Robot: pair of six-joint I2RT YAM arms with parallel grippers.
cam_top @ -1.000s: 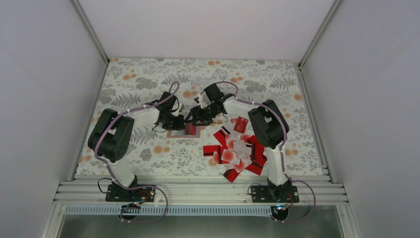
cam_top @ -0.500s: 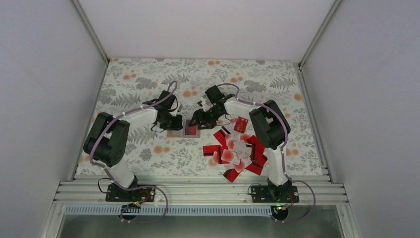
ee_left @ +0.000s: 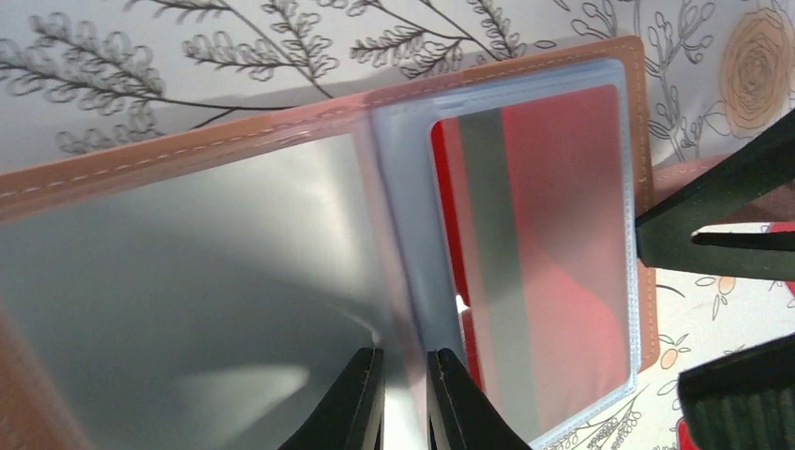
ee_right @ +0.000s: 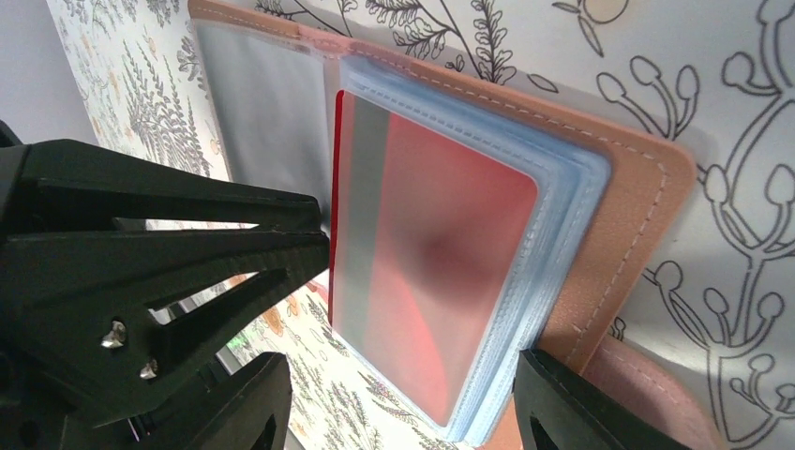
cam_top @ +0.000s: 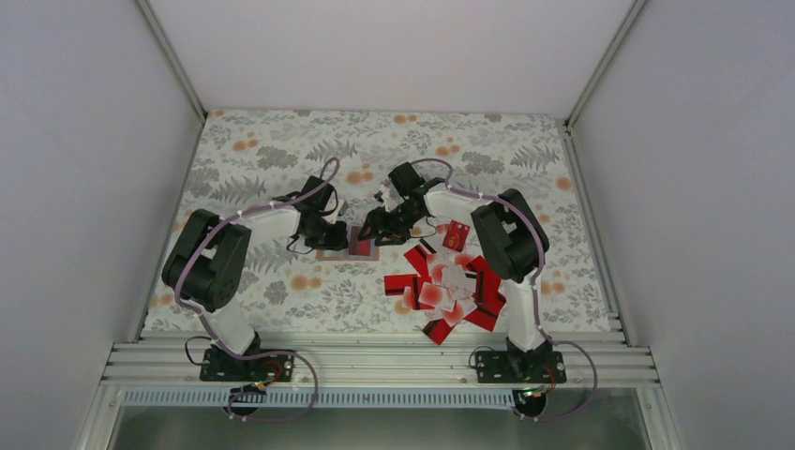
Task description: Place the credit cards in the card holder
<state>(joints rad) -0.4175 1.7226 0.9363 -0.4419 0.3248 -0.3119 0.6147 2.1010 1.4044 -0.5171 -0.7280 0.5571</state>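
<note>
Tan leather, spread flat near the middle of the flowered table (cam_top: 281,150): the card holder (cam_top: 328,254), within reach of both arms. Slightly open and pressed on the holder near the spine: the left claw (ee_left: 405,356), reaching in from 9 o'clock, probably to keep the pocket mouth free and pin the holder down. Inside the top pocket: a red card (ee_left: 553,253) with a grey stripe, seated close to full depth. Released, jaws parted, gripping nothing: the right claw (ee_right: 405,375), in from 2 o'clock, straddling the holder's outer edge, well placed to nudge the card home if needed. Heaped at 4 o'clock of the holder, well apart: the pile of cards (cam_top: 450,286). At 3 o'clock, a loose card (cam_top: 457,234). Many left to load, so likely early in the job.
</note>
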